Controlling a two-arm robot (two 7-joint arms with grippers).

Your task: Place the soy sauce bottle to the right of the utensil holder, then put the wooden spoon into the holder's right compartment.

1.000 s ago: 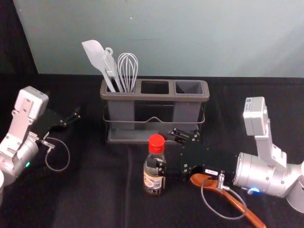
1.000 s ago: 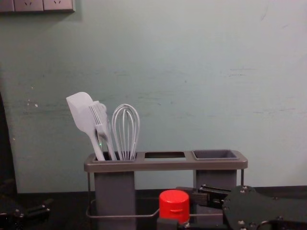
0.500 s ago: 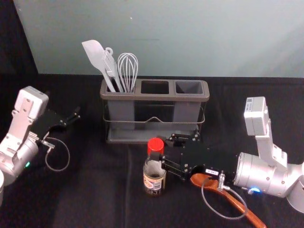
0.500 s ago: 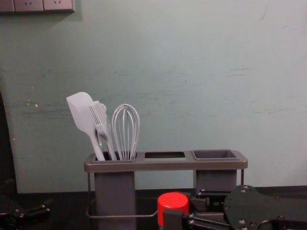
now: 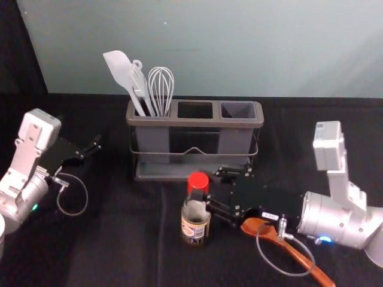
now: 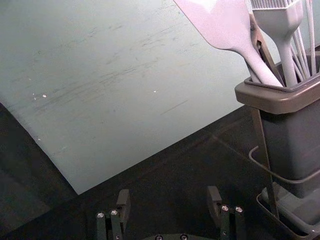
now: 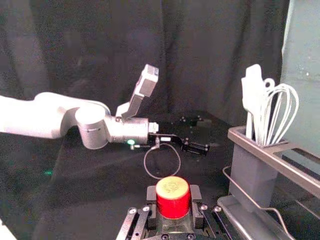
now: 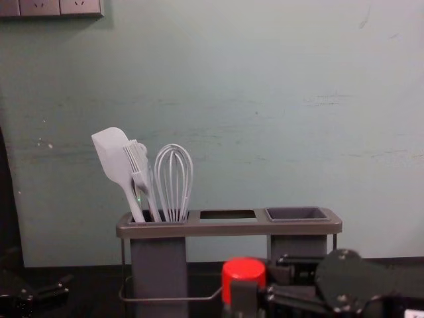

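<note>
The soy sauce bottle [image 5: 195,228] stands upright in front of the utensil holder [image 5: 194,122]. My right gripper [image 5: 202,191] reaches in from the right at the bottle's upper part; in the right wrist view, the gripper [image 7: 173,197] has its pads against both sides of the red cap [image 7: 173,196]. In the chest view the cap [image 8: 242,270] is partly covered by a fingertip. The wooden spoon [image 5: 300,258] lies on the table, its bowl end partly under the right arm. My left gripper [image 5: 94,145] is parked at the left; its wrist view shows the gripper [image 6: 168,200] open.
White utensils [image 5: 160,89] fill the holder's left compartment; the middle opening [image 5: 195,110] and right compartment [image 5: 238,110] hold nothing visible. A cable loop [image 5: 260,254] from the right arm hangs over the spoon. Behind the holder rises a pale wall [image 5: 239,48].
The right gripper's fingers have drawn together on the bottle. Over the last half second, bottle and right arm have shifted slightly right, and the cap sits a little higher in the chest view.
</note>
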